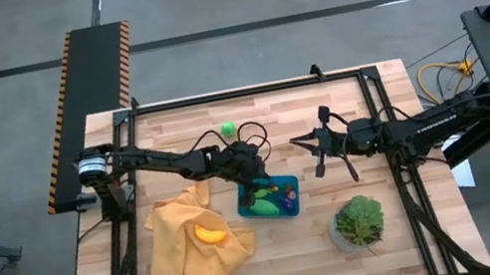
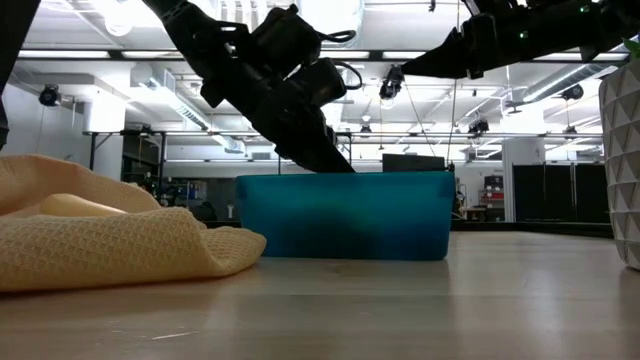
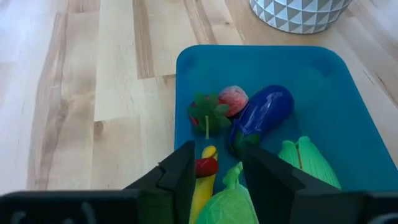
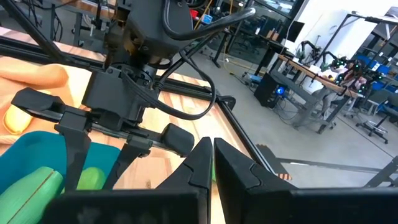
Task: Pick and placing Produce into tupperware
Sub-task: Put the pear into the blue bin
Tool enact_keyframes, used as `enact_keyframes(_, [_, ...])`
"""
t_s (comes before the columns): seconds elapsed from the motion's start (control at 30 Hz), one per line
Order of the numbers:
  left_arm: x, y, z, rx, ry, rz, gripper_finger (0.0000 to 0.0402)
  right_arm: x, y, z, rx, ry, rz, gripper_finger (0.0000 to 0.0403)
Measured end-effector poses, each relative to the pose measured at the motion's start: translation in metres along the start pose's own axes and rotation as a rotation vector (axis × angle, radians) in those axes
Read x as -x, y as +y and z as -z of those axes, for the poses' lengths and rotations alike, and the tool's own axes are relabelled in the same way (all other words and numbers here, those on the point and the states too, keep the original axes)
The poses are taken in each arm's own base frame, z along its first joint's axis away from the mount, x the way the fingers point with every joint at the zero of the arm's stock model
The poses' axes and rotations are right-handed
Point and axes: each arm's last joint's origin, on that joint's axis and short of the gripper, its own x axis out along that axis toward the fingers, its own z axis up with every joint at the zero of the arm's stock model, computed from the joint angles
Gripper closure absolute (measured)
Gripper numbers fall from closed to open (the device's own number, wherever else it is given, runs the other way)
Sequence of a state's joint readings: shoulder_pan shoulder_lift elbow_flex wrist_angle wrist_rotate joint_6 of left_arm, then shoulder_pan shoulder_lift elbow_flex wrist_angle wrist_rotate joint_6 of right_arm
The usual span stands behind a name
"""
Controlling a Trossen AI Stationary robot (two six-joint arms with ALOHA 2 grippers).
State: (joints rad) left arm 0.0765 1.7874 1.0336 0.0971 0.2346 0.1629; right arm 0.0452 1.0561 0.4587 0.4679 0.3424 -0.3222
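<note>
Several produce pieces [image 3: 249, 118] in tupperware [image 3: 336, 93], beneath left end effector [image 3: 217, 177]

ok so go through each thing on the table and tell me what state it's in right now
Left gripper: open, over the tupperware.
Right gripper: shut, empty, raised above the table.
Tupperware: uncovered, partly filled with produce.
Eggplant: lying in the tupperware.
Orange piece: on the yellow cloth.
Green piece: loose on the table.
Potted plant: upright.

Produce [image 3: 249, 121] inside tupperware [image 3: 336, 93]
</note>
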Motion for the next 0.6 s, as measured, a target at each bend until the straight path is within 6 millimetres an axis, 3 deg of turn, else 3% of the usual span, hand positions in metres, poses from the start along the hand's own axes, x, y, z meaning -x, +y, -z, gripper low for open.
enact_keyframes(0.23, [0.01, 0.0, -0.011, -0.017, -0.034, -0.006, 0.0281, 0.0, 0.0, 0.0, 0.0, 0.0, 0.0, 0.0394])
enact_keyframes(0.37, [0.03, 0.001, -0.026, -0.08, -0.098, -0.048, 0.0281, 0.0, 0.0, 0.0, 0.0, 0.0, 0.0, 0.0394])
enact_keyframes(0.47, [0.049, 0.002, -0.037, -0.115, -0.123, -0.173, 0.0281, 0.0, 0.0, 0.0, 0.0, 0.0, 0.0, 0.0394])
enact_keyframes(0.6, [0.074, 0.009, -0.038, -0.097, -0.061, -0.245, 0.0265, 0.0, 0.0, 0.0, 0.0, 0.0, 0.0, 0.0394])
